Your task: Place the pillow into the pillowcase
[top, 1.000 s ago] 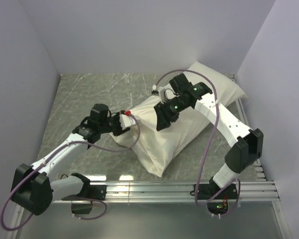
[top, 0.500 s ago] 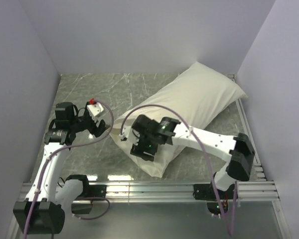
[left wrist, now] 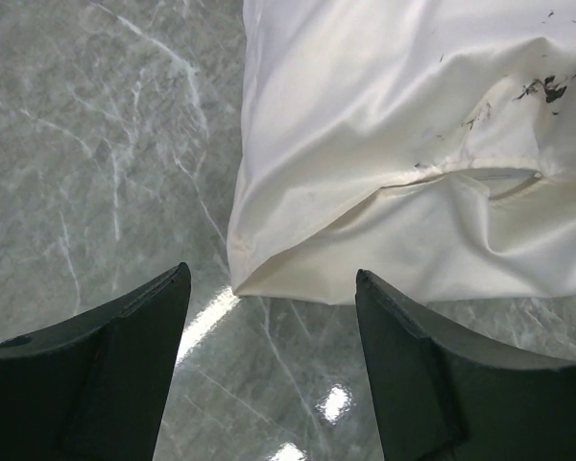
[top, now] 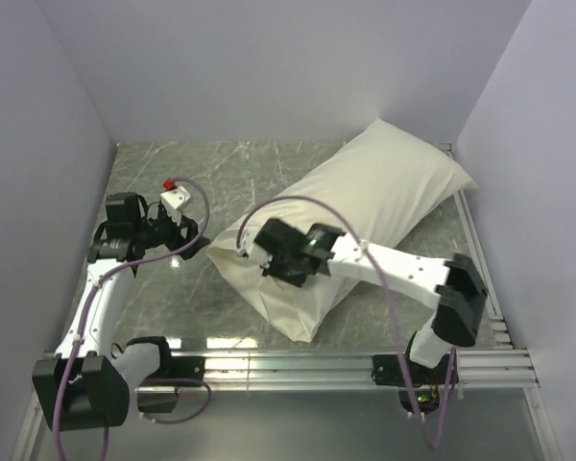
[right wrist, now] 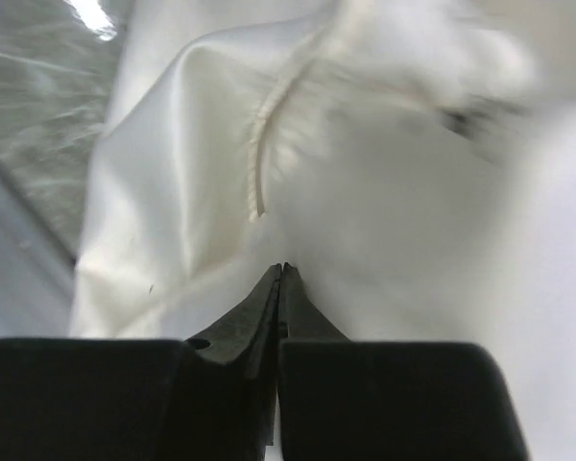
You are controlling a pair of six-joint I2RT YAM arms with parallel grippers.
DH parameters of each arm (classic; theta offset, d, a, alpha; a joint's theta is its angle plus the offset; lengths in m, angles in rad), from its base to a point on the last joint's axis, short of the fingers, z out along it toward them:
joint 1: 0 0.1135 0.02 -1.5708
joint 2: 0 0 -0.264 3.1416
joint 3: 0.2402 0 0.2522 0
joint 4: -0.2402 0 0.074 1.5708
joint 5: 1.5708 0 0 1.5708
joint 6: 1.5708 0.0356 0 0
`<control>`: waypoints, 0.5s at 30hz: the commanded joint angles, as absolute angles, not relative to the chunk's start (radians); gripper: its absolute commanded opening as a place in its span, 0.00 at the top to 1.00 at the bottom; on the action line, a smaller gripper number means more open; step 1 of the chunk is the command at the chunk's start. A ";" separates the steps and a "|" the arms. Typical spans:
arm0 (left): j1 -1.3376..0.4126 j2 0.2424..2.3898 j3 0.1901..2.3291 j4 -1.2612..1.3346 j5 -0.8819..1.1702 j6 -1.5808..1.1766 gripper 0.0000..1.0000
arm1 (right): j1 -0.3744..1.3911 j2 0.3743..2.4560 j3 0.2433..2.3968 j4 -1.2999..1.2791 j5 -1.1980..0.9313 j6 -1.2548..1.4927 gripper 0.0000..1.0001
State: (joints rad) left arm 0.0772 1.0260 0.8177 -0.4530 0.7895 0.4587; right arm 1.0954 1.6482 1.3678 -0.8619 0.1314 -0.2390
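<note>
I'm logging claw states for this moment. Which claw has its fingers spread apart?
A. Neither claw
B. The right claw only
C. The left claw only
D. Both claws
C: the left claw has its two fingers wide apart above the table, while the right claw has its fingers pressed together at the pillowcase.

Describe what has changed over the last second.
The left gripper let go of the pillowcase at its open end and drew back left, now open. The right gripper, shut, moved down at the cloth's near left end. The filled pillowcase stayed roughly in place.
</note>
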 commanded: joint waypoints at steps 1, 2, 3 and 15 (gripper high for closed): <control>0.080 1.069 0.836 -0.446 0.824 0.420 0.25 | 0.993 1.477 1.526 -0.931 -0.071 -0.300 1.00; 0.080 1.080 0.839 -0.446 0.833 0.411 0.25 | 0.964 1.465 1.555 -0.946 -0.124 -0.313 1.00; 0.080 1.089 0.841 -0.434 0.838 0.375 0.26 | 0.909 1.454 1.586 -0.991 -0.170 -0.325 1.00; 0.113 1.109 0.755 -0.281 0.867 -0.092 0.18 | 1.109 1.586 1.534 -0.816 0.184 -0.233 0.24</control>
State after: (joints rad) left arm 0.0902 1.1282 0.7753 -0.3733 0.8444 0.1154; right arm 1.0496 1.4929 1.5677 -0.9195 -0.0406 -0.2806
